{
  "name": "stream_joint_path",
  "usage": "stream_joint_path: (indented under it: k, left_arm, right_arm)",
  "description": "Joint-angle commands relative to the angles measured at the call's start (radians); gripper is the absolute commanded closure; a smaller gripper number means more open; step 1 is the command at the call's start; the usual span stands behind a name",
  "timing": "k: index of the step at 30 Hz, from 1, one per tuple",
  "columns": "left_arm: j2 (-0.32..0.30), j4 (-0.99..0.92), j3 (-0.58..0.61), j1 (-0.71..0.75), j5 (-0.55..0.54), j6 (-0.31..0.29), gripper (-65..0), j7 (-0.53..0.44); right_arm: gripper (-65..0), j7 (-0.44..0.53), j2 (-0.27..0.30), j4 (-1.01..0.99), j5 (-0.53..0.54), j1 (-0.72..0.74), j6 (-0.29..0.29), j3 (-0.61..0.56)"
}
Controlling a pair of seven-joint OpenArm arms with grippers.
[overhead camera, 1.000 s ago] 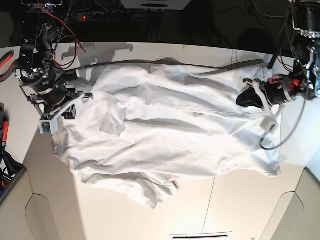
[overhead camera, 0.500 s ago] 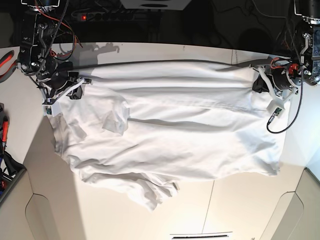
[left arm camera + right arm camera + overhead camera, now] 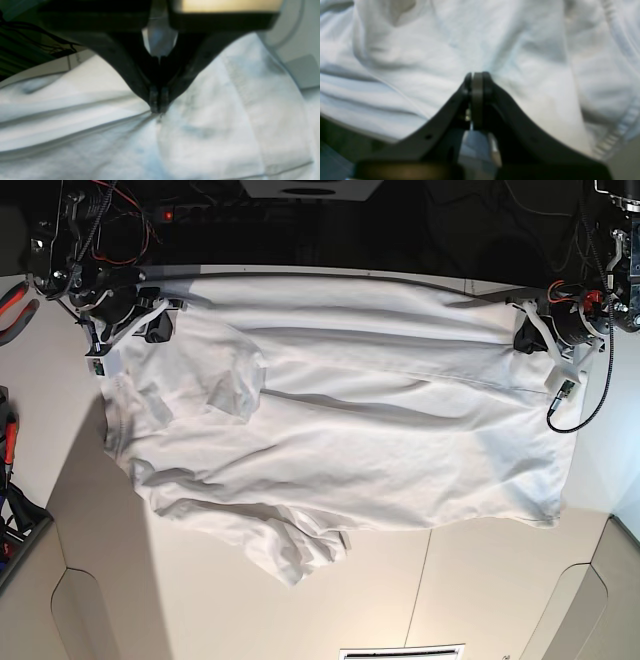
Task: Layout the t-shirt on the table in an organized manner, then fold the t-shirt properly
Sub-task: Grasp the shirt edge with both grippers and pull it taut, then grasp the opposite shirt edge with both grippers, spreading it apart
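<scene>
The white t-shirt [image 3: 340, 430] lay spread across the white tabletop [image 3: 500, 590], its long axis running side to side in the base view, with the far edge drawn into a nearly straight line between the two arms. The right tool [image 3: 155, 323], at that view's left, was clenched on the shirt's far corner near a sleeve; the left tool [image 3: 527, 335], at the view's right, was pinched shut on the opposite far corner. Both wrist views showed the jaws closed tight with cloth caught at the tips. Each arm stood at the back edge of the tabletop, reaching low and inward, so the garment's body trailed away from both tools toward the near side. The near hem remained rumpled, with a bunched flap hanging toward the lower left. Any further stretching or dragging would likely turn on keeping that held edge taut and level between the two grips.
</scene>
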Motion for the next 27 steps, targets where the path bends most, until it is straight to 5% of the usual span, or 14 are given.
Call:
stream_joint_path:
  k: [1,11,18,22,25,27]
  left_arm:
    - [-0.014,-0.009,-0.002,0.02,0.069,0.027,0.0,0.105]
    - [-0.013,0.017,-0.049,0.032,-0.006,0.024,0.0,0.094]
    - [-0.006,0.166,-0.237,0.032,-0.249,-0.118,0.0,0.069]
    - [-0.006,0.24,-0.311,0.031,-0.336,-0.135,-23.6,0.069]
    - [-0.006,0.249,-0.334,0.029,-0.366,-0.135,-26.0,0.069]
    - [-0.005,0.249,-0.334,0.027,-0.365,-0.135,-26.0,0.069]
  right_arm:
    - [0.0,-0.022,0.011,0.028,-0.018,-0.017,-0.006,0.004]
    - [0.0,0.002,0.011,0.125,-0.024,-0.03,-0.006,0.005]
    - [-2.1,0.102,0.011,0.26,-0.067,0.037,-0.007,0.005]
    - [-19.8,0.167,0.011,0.274,-0.155,0.164,-0.01,0.005]
    - [-20.8,0.2,0.011,0.245,-0.201,0.27,-0.009,0.005]
    - [-27.2,0.212,0.011,0.162,-0.224,0.361,-0.009,0.005]
